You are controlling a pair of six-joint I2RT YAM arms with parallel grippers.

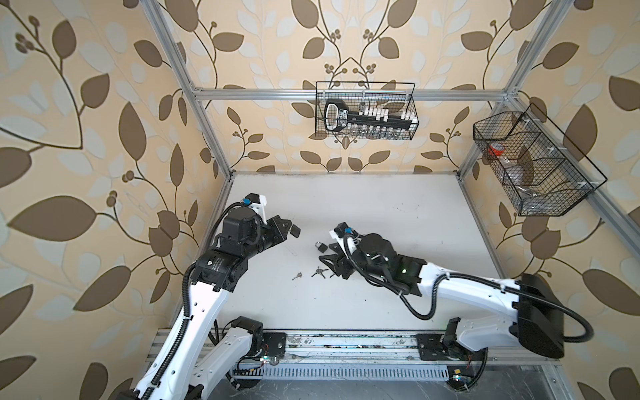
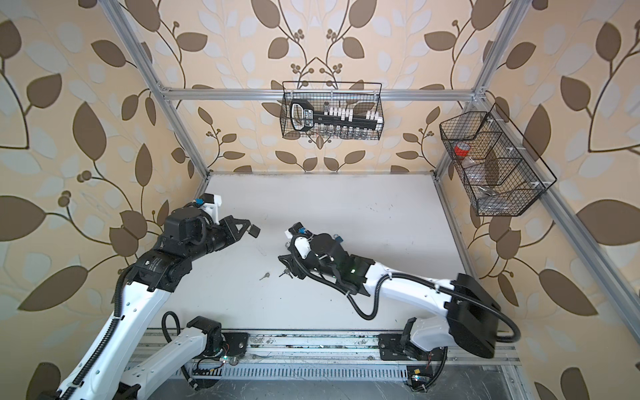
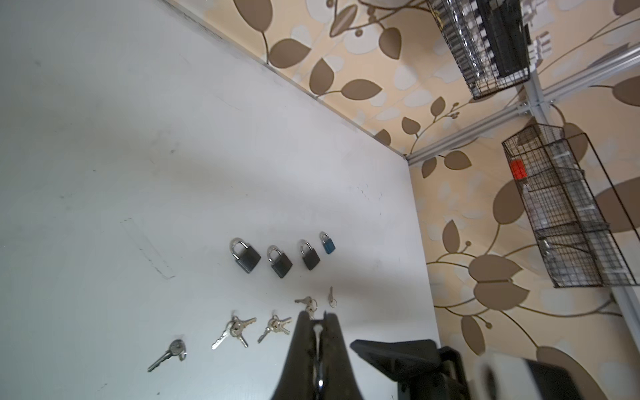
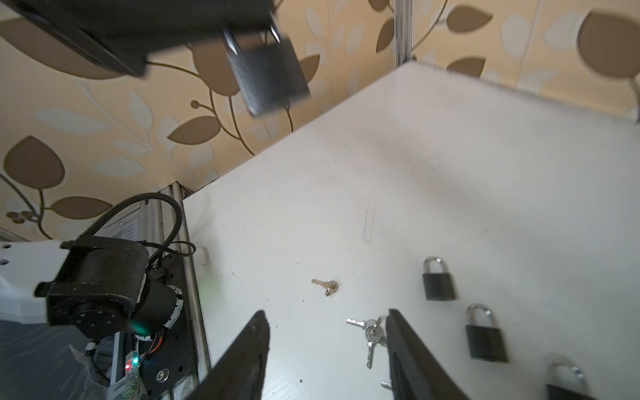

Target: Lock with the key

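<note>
Right gripper [image 4: 325, 315] spread wide beside a key bunch [image 4: 372, 330] — left gripper [image 1: 289, 227] pinches a black padlock [image 1: 295, 231] aloft.

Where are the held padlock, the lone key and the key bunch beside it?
held padlock [image 1: 295, 231], in a top view, black body.
lone key [image 1: 296, 276], in a top view, its middle.
key bunch [image 4: 373, 331], right wrist view, where the keys join.

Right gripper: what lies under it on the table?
A key bunch lies between the open right gripper's fingers; one finger covers part of it.
</note>
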